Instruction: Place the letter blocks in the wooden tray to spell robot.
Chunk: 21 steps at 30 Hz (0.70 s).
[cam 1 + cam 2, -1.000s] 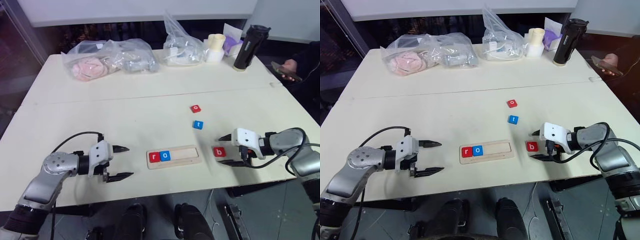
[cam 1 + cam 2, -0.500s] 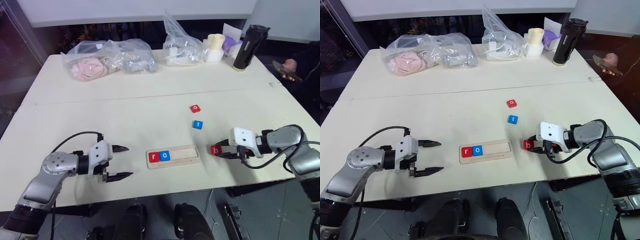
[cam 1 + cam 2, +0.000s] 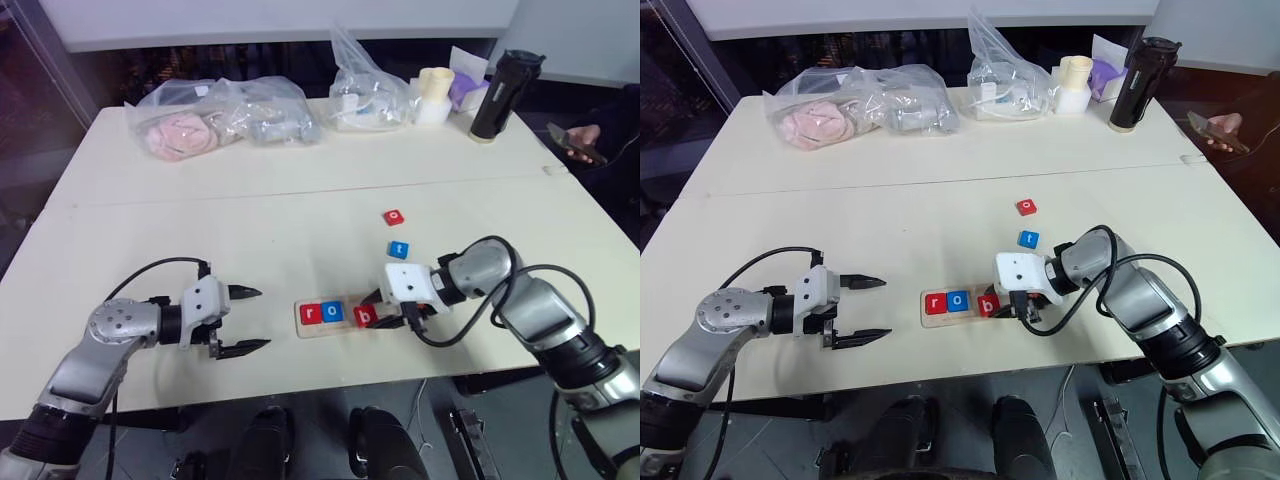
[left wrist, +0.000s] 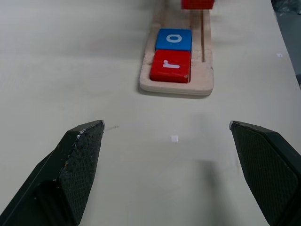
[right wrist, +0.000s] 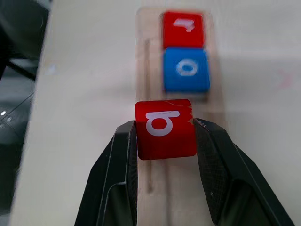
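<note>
The wooden tray [image 4: 208,56] lies near the table's front edge with a red r block [image 3: 310,313] and a blue o block [image 3: 332,312] at its left end. My right gripper [image 3: 374,313] is shut on a red b block [image 5: 164,128] and holds it over the tray, just right of the blue o. Whether the block rests on the tray floor I cannot tell. A blue t block [image 3: 398,249] and a red o block [image 3: 394,216] lie loose on the table behind the tray. My left gripper [image 3: 262,319] stands open and empty to the left of the tray.
Clear plastic bags [image 3: 225,115] with soft items lie along the table's far side. Next to them are a pale cup [image 3: 432,95], a purple box and a black bottle [image 3: 496,95]. A person's hand with a phone [image 3: 575,140] is at the right edge.
My right gripper shut on the red b block and carried it left from the bare table to over the tray. The left gripper stayed where it was, open.
</note>
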{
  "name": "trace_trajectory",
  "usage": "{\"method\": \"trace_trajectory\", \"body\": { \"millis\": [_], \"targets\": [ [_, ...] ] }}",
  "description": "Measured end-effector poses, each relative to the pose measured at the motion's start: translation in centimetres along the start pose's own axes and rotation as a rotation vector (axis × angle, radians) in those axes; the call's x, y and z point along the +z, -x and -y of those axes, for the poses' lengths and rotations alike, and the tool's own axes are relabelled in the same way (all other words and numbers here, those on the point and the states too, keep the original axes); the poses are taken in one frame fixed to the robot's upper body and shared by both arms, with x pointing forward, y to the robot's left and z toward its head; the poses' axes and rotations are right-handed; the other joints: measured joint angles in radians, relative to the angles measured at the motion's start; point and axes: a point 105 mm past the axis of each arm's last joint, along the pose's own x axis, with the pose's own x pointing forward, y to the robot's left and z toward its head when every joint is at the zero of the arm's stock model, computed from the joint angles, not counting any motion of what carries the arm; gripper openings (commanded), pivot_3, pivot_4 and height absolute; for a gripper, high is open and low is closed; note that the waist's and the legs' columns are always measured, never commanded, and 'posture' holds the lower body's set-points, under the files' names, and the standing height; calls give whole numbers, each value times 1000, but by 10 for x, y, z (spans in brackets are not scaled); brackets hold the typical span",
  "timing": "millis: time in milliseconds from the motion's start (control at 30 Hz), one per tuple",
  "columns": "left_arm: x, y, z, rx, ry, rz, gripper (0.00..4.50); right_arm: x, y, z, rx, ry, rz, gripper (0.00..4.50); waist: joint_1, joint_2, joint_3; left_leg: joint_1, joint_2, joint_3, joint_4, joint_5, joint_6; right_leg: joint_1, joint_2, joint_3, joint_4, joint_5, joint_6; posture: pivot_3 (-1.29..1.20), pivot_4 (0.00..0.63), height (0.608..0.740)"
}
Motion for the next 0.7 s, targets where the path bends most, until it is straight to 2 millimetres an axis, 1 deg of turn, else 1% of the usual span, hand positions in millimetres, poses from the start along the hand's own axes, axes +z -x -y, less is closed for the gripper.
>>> {"method": "trace_trajectory", "body": {
  "millis": [133, 400, 700],
  "targets": [
    [3, -1, 2, 0, -9, 4, 4500, -1, -4, 2, -6, -9, -4, 1138, -1, 0, 0, 0, 0, 0, 0, 0, 0, 0, 0, 0, 0, 0, 0, 0, 150, 740],
    [1, -1, 4, 6, 0, 2, 4500, -1, -16, 2, -8, -18, 4, 1138, -3, 0, 0, 0, 0, 0, 0, 0, 0, 0, 0, 0, 0, 0, -1, 0, 150, 740],
    [1, -1, 4, 3, 1, 2, 4500, -6, -18, 8, -32, -28, -12, 1138, -3, 0, 0, 0, 0, 0, 0, 0, 0, 0, 0, 0, 0, 0, -1, 0, 150, 740]
  ]
}}
